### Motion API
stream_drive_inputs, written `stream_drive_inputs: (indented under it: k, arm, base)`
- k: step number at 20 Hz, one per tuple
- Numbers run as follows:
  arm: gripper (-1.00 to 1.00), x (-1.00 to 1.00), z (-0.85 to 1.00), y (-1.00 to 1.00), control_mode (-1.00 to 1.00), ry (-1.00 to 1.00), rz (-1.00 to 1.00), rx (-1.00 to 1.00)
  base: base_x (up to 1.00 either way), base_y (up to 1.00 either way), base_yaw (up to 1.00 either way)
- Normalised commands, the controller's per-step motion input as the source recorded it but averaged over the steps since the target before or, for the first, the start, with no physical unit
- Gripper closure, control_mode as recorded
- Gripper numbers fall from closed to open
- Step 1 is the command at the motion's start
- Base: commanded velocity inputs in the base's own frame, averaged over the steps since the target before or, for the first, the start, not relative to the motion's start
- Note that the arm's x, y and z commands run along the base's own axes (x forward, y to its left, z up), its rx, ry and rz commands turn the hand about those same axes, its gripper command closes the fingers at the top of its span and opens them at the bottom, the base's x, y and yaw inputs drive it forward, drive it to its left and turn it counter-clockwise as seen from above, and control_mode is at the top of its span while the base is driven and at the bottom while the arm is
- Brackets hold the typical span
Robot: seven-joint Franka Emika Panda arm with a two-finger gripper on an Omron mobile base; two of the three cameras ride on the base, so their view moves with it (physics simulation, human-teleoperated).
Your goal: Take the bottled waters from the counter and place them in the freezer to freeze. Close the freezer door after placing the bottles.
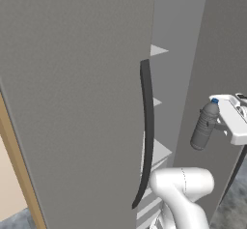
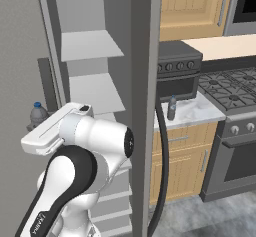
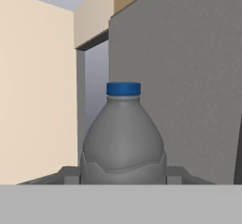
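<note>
One water bottle [image 3: 123, 140] gripped in the pincer [image 1: 218, 126], jaws clenched on its upper body, blue cap up and body nearly upright with a slight lean in the left base view. Seen from the hand camera as a rounded, translucent grey plastic shoulder narrowing to a short ribbed blue cap, with dark finger tips [image 3: 70, 175] pressed at either side of the shoulder's base. Held in the air just in front of the freezer door [image 1: 72, 102], a flat matte grey panel standing open, with a long dark curved bar handle [image 1: 147, 131] along its edge. Beyond the door, freezer [image 2: 90, 86] interior exposed: pale grey smooth shelves stacked one above another, box-shaped walls. Second bottle [image 2: 172, 108] well apart from the pincer, standing upright on the counter [image 2: 200, 112], a white marble-patterned slab with grey veins over light wooden cabinets, just beside a black toaster oven [image 2: 179, 71]. Possibly touching the oven's front, hard to tell at this size. Stove top [image 2: 235, 88] with dark grates to the counter's right.
</note>
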Motion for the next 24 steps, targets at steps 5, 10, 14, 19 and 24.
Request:
stream_drive_inputs:
  k: [5, 10, 14, 19, 24]
  arm:
    - [1.0, 0.0, 0.0, 0.0, 1.0, 0.0, 0.0, 0.0]
    - [1.0, -0.01, 0.0, 0.0, -1.0, -0.01, 0.0, 0.0]
    - [1.0, -0.13, 0.0, 0.0, -1.0, -0.01, -0.1, 0.0]
    - [1.0, -0.11, 0.0, 0.02, -1.0, -0.03, -0.31, 0.0]
    - [1.0, -0.1, 0.0, 0.12, -1.0, -0.01, -0.52, 0.0]
  base:
    - [0.0, 0.0, 0.0]
    - [0.0, 0.0, 0.0]
    - [0.0, 0.0, 0.0]
    - [0.0, 0.0, 0.0]
    - [0.0, 0.0, 0.0]
